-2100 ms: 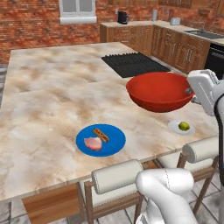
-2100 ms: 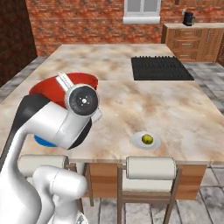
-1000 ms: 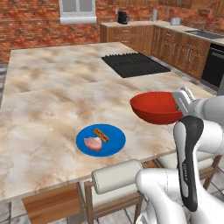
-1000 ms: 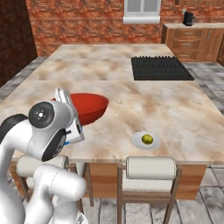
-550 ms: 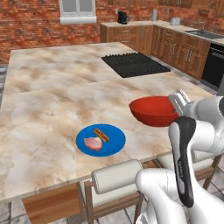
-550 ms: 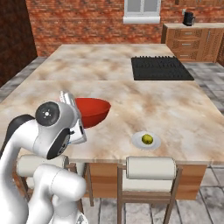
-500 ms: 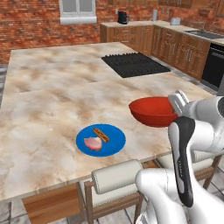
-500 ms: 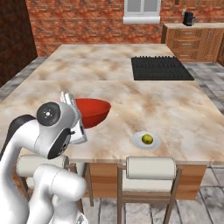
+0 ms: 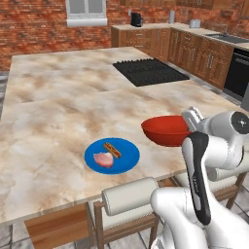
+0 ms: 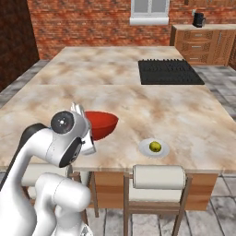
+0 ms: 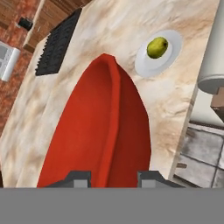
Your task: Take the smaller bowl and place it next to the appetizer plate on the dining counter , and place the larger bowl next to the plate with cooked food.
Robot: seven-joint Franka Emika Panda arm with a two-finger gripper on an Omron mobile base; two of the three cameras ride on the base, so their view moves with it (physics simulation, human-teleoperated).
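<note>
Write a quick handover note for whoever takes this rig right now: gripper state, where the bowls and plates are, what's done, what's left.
Gripper: shut on the larger bowl, gripping its rim.
Larger bowl: low over the dining counter, between the plate with cooked food and the appetizer plate; whether it touches the counter is unclear.
Left: set and release the red bowl beside the blue plate, then fetch the smaller bowl and place it next to the appetizer plate.

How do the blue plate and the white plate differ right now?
The blue plate is larger than the white plate. The blue plate carries a sausage piece and pink meat; the white plate carries one yellow-green item. Both are round and rest flat on the dining counter, near its front edge.
</note>
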